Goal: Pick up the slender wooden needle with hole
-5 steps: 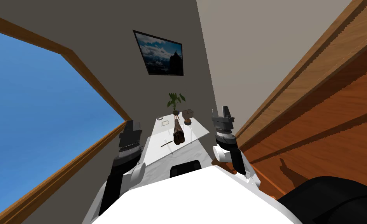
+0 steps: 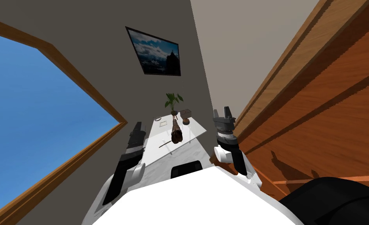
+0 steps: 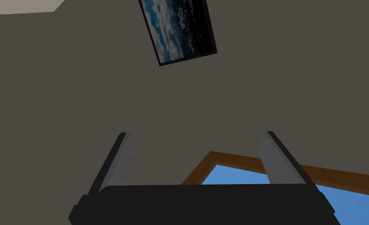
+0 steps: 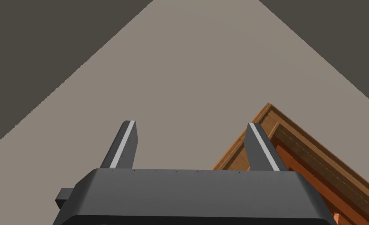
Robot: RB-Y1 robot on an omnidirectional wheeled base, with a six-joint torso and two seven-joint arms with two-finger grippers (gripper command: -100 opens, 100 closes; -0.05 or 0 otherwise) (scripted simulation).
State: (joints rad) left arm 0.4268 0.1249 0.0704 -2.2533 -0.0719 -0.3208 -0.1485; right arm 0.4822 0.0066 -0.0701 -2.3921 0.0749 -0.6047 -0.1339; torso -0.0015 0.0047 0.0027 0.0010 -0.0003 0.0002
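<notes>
A thin dark needle lies on the white table in the head view, just left of a brown log-like object. My left gripper is raised beside the table's left edge, left of the needle and apart from it; in the left wrist view its fingers stand open with nothing between them. My right gripper is raised off the table's right side, and the right wrist view shows it open and empty.
Farther back on the table stand a potted plant, a small brown box, a flat white tray and a small dish. A wooden door runs along the right, a window along the left.
My left arm has swung its gripper, now narrower in the head view and slightly farther forward. The whole head view has shifted a little to the left, so the head has moved.
</notes>
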